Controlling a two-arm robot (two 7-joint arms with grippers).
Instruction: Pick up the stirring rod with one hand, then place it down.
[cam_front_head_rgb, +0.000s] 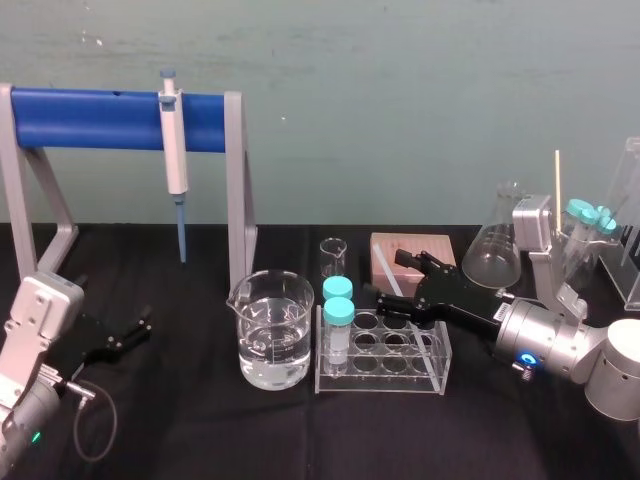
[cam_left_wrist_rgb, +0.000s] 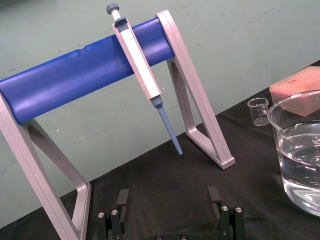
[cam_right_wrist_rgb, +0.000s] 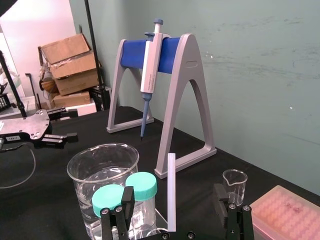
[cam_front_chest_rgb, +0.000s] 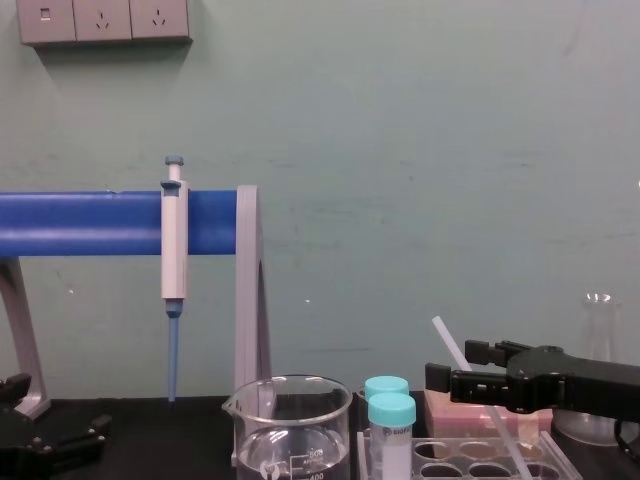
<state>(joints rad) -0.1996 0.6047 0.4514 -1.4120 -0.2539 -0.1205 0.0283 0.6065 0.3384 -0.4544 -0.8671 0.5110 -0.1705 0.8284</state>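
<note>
The stirring rod (cam_right_wrist_rgb: 171, 192) is smooth, translucent white, glass or plastic I cannot tell; the beaker (cam_front_head_rgb: 270, 335) and flask (cam_front_head_rgb: 490, 255) are clear glossy glass, the tube rack (cam_front_head_rgb: 390, 385) clear glossy plastic. The table cover (cam_front_head_rgb: 200, 420) is matt black cloth. The pipette stand (cam_front_head_rgb: 238, 180) has satin grey legs and a smooth blue bar, and the right gripper (cam_front_head_rgb: 395, 279) is matt black plastic.

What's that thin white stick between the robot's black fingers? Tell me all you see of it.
The stirring rod is a long, thin, straight stick, translucent white like glass or plastic. It leans tilted, its lower end apparently down in the clear tube rack, its upper end free in the air. The right hand is open, one finger on each side of the rod, not touching it.
</note>
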